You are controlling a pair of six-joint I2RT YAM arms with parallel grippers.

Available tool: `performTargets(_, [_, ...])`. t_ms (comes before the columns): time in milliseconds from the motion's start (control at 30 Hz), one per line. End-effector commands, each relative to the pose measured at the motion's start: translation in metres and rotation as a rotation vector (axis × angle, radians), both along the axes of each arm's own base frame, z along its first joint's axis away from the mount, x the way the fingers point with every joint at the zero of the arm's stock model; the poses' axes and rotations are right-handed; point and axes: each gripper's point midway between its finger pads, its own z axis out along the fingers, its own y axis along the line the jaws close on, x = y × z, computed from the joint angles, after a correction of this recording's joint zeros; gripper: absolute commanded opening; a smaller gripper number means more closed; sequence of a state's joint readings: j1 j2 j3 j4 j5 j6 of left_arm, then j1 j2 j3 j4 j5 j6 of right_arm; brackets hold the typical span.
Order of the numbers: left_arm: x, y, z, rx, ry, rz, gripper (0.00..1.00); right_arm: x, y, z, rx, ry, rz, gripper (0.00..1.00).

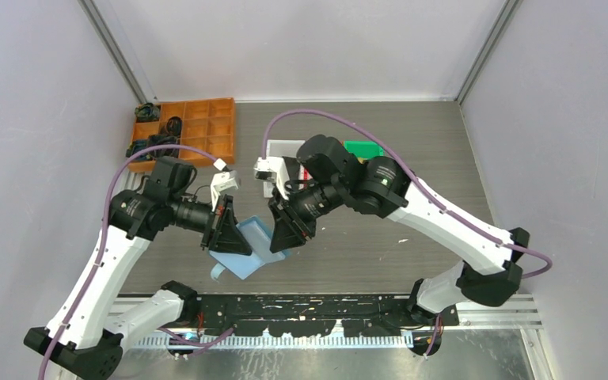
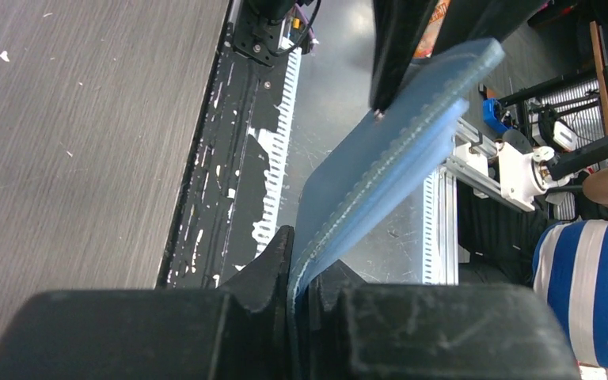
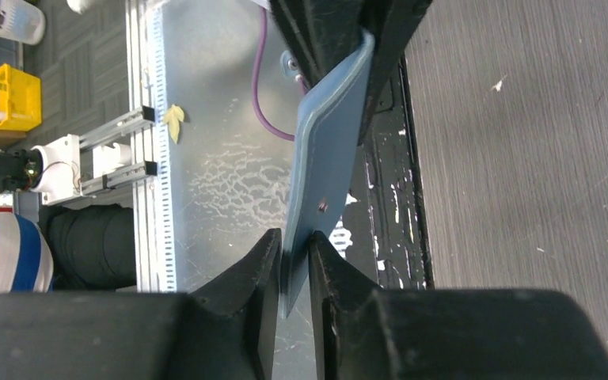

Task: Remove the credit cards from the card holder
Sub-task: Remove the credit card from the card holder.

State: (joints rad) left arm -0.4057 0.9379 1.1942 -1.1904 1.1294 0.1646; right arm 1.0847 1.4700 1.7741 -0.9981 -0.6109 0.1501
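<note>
Left gripper [image 2: 297, 255]: fingers [image 2: 265, 265] pressed together on one edge of the card holder [image 2: 380, 174], no gap visible on either side of the blue flap. The holder runs edge-on away from the fingertips, up and to the right, two stitched layers showing.

Right gripper [image 3: 294, 252]: fingers [image 3: 257, 265] stand narrowly apart with the opposite flap in the slot between them; a gap shows between the flap and the right-hand finger. The flap curves away toward the other gripper's dark fingers at its far end.

Top view: the two grippers face each other tip to tip, the holder spread between them, paler blue face up, above the grey table [image 1: 380, 245] just in front of the arm bases. Cards cannot be made out in any view.

Further out: orange compartment tray [image 1: 222, 107] at back left; green bin [image 1: 364, 148] behind the right arm.
</note>
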Motion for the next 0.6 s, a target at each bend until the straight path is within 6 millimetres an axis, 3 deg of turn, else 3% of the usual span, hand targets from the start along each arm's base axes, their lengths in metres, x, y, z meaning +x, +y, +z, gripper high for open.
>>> performTargets(0, [0.002,-0.004,0.023,-0.066,-0.094,-0.026,0.07,-0.018,-0.009,0.064,0.287,-0.052,0.034,0.26])
performTargets(167, [-0.001,-0.005,0.033,-0.09,-0.12,-0.042,0.03,-0.018,-0.012,0.074,0.378,-0.045,0.01,0.26])
performTargets(367, [-0.001,-0.005,0.041,-0.101,-0.126,-0.042,0.01,0.004,0.001,0.051,0.271,-0.036,-0.083,0.4])
performTargets(567, [-0.009,-0.002,0.045,-0.115,-0.149,-0.061,0.0,0.006,0.006,0.056,0.305,-0.035,-0.082,0.26])
